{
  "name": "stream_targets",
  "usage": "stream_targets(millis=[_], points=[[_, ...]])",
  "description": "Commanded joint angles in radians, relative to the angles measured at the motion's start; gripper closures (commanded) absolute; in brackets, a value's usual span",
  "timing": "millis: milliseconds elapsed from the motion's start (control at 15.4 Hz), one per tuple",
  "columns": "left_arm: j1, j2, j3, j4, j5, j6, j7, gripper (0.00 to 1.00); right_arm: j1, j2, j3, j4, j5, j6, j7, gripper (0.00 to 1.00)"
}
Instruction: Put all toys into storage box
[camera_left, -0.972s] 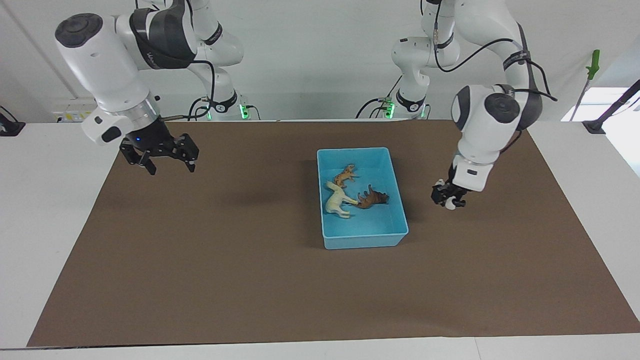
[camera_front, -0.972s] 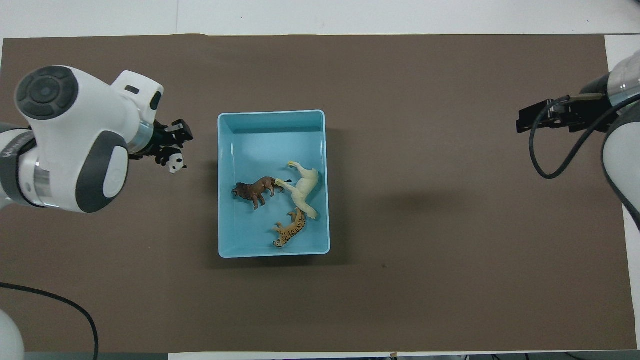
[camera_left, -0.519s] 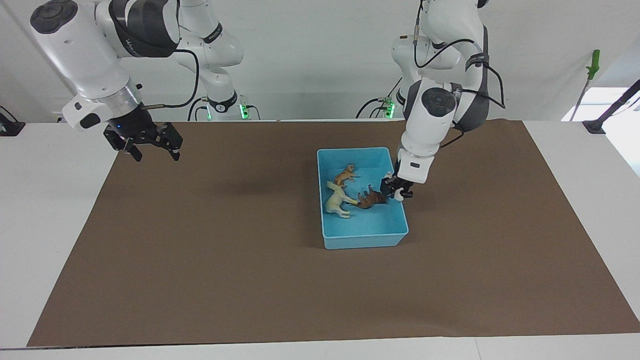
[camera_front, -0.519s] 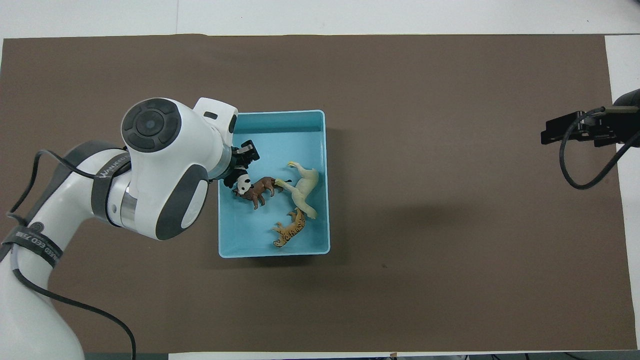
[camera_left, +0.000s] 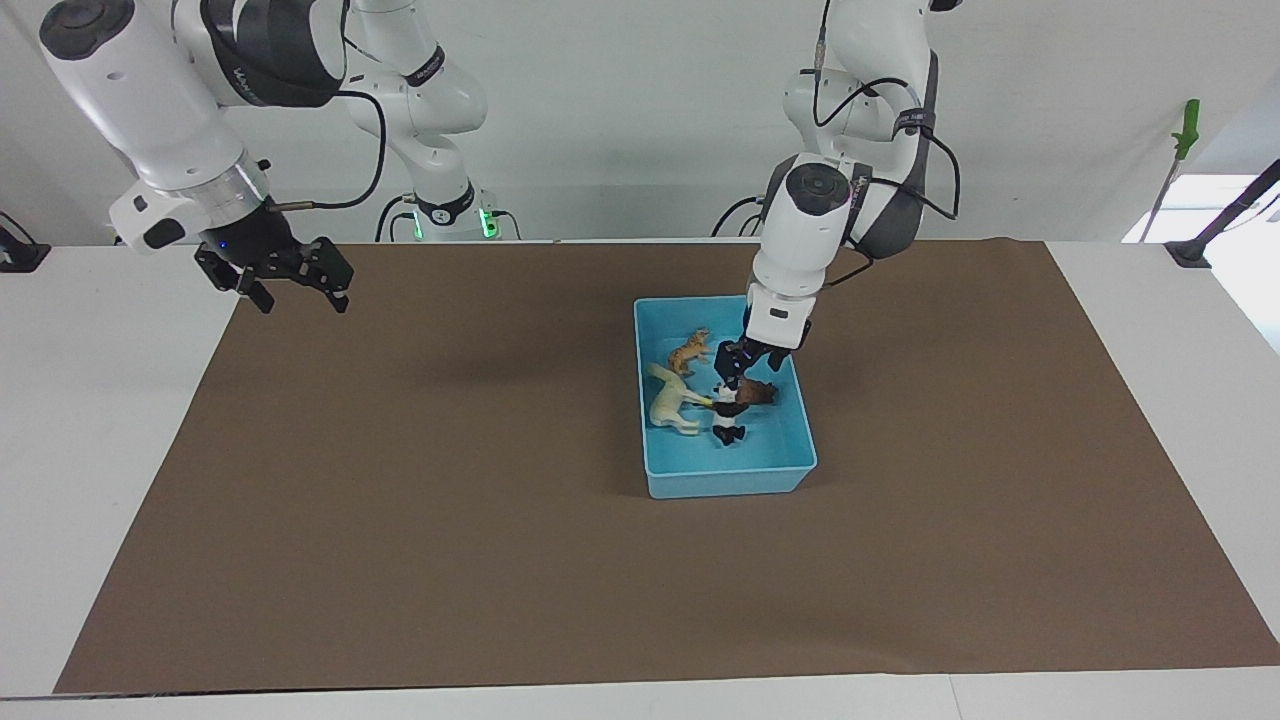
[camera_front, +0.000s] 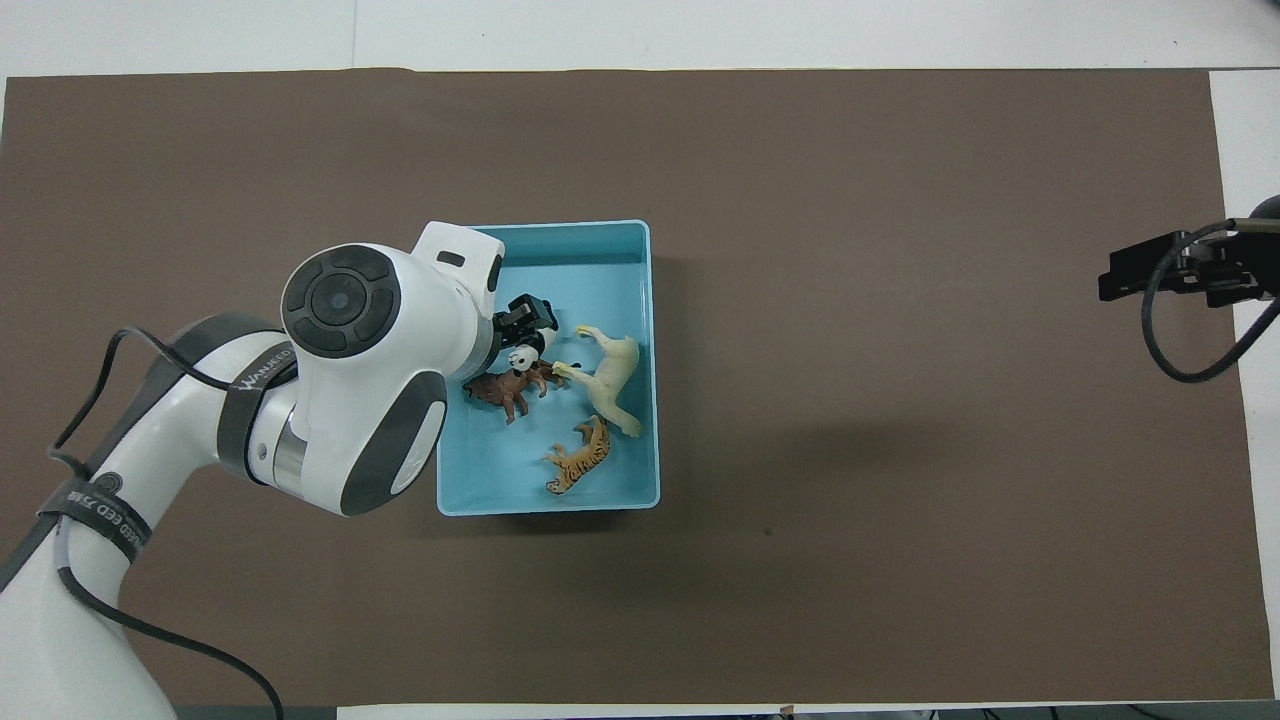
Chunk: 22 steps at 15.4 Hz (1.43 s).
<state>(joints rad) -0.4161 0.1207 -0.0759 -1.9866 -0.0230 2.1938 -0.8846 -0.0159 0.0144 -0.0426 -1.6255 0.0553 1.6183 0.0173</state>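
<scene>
The left gripper (camera_left: 738, 366) hangs over mid-bench inside the storage box (camera_left: 790, 476), apparently open. The panda (camera_left: 728, 418) sits directly beneath it, against the lion (camera_left: 755, 392). The right gripper (camera_left: 290, 283) waits open over its bench corner.

A rectangular light blue plastic storage box (camera_left: 790, 470) sits on a flat brown paper mat (camera_left: 450, 500). Inside: a striped orange plastic tiger (camera_front: 580, 468), a cream-yellow plastic horse (camera_front: 610, 375), a brown plastic lion (camera_front: 505, 388), and a black-and-white plastic panda (camera_left: 728, 418).
</scene>
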Motion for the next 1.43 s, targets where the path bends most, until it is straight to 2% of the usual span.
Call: stream_targets(millis=[0, 324, 454, 648, 1037, 1361], points=[[0.074, -0.076, 0.013, 0.008, -0.011, -0.083, 0.048, 0.0, -0.018, -0.002, 0.013, 0.019, -0.008, -0.028, -0.014, 0.0], [0.262, -0.159, 0.016, 0.077, -0.009, -0.296, 0.379, 0.0, -0.022, -0.005, 0.013, 0.01, -0.009, -0.026, -0.016, 0.0], [0.327, -0.176, 0.018, 0.118, -0.008, -0.391, 0.58, 0.0, -0.021, -0.005, 0.013, 0.01, -0.063, -0.02, -0.052, 0.0], [0.372, -0.185, 0.019, 0.147, 0.0, -0.465, 0.768, 0.0, -0.021, -0.005, 0.015, 0.009, -0.092, -0.008, -0.094, 0.0], [0.422, -0.151, 0.011, 0.233, 0.008, -0.539, 0.901, 0.0, -0.019, -0.013, 0.017, -0.007, -0.089, -0.021, -0.094, 0.0], [0.398, -0.111, 0.007, 0.308, 0.018, -0.586, 0.927, 0.0, -0.019, -0.016, 0.017, -0.014, -0.089, -0.023, -0.097, 0.0]])
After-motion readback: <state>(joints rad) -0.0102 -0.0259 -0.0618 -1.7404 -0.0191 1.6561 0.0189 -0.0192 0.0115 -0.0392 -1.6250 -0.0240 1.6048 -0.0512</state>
